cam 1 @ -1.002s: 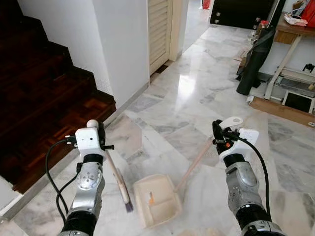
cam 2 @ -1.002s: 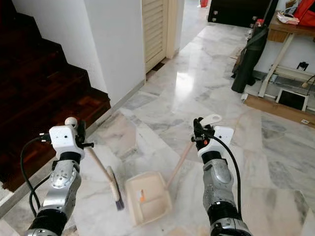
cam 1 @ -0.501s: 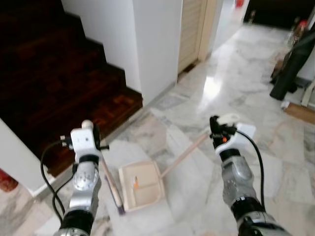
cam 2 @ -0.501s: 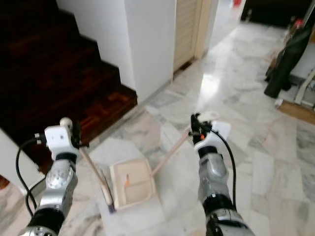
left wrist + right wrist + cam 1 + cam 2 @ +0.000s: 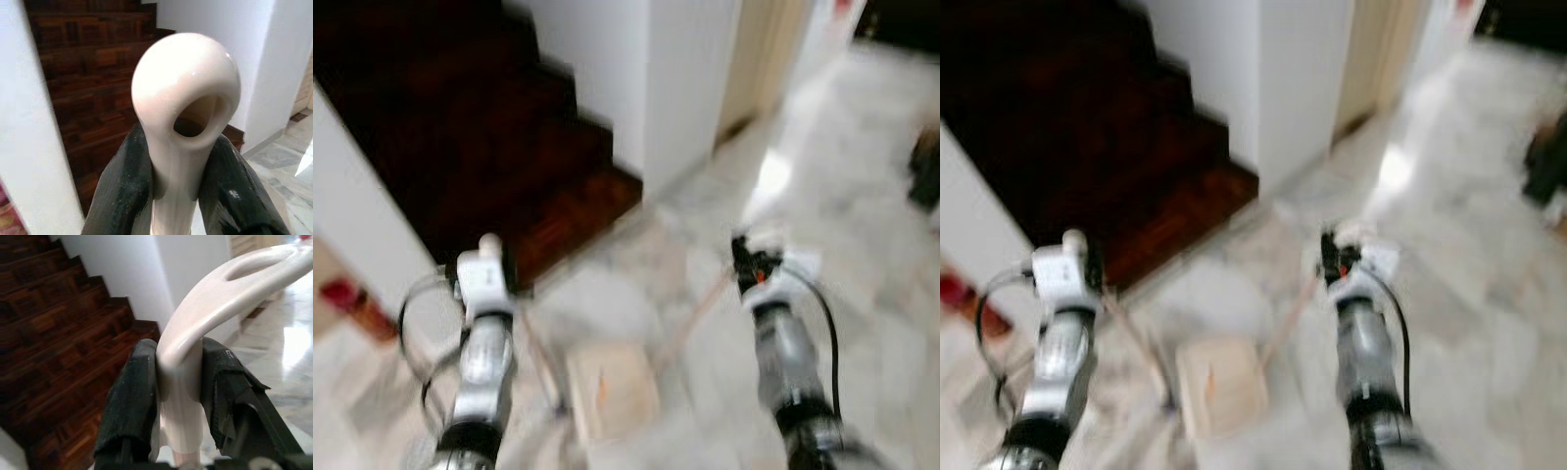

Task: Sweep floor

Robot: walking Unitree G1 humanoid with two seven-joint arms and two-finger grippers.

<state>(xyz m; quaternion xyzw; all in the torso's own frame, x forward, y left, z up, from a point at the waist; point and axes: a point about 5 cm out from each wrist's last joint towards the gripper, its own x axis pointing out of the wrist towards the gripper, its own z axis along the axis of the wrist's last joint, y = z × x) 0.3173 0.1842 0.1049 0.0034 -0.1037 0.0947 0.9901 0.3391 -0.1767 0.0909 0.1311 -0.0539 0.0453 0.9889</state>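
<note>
The head views are blurred by motion. My left gripper [image 5: 173,196] is shut on the cream looped end of the broom handle [image 5: 183,98]; the broom [image 5: 540,367] slants down to the marble floor beside the dustpan. My right gripper [image 5: 178,416] is shut on the cream handle [image 5: 220,293] of the dustpan. The beige dustpan [image 5: 612,387] rests on the floor between my two arms, with a small orange bit [image 5: 602,388] lying in it. Its long pole [image 5: 690,318] rises to my right gripper [image 5: 749,266].
Dark wooden stairs [image 5: 480,127] rise at the left behind a white wall corner [image 5: 690,88]. Another white wall [image 5: 367,215] stands at the near left, with a red object [image 5: 347,294] by its foot. Marble floor [image 5: 871,225] stretches to the right.
The camera has swung left and the picture has blurred; the stairs now take up more of the view. Both grippers keep their hold on the broom and dustpan handles.
</note>
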